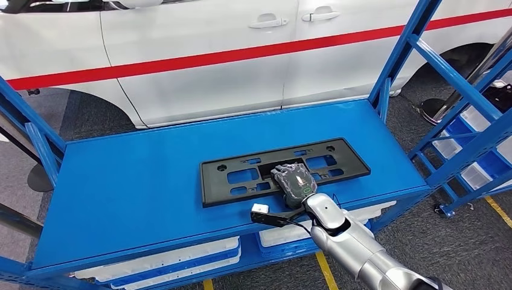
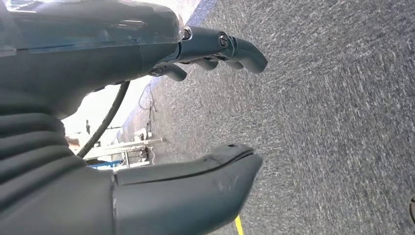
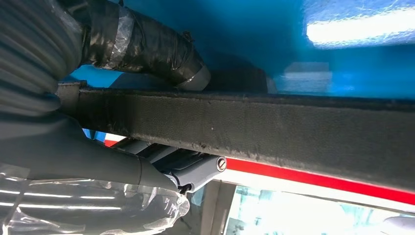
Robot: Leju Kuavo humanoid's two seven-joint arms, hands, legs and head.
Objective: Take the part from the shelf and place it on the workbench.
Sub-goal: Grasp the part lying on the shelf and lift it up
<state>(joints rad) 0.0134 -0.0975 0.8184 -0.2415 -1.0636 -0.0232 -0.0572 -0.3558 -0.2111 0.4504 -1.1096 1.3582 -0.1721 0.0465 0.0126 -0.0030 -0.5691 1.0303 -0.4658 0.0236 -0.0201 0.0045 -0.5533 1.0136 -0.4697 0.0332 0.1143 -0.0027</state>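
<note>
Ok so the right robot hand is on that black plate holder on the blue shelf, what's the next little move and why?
Probably lift it straight up a little. The right robot hand already sits over the near edge of the black plate holder, and the right wrist view shows its thumb on one side of that edge and fingers on the other. The holder's near edge is held up off the blue shelf.

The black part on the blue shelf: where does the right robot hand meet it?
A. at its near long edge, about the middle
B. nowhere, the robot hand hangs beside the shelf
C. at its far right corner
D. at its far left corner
A: in the head view the right robot hand lies on the near edge of the black part, around its middle, and the right wrist view shows its fingers around that edge.
</note>
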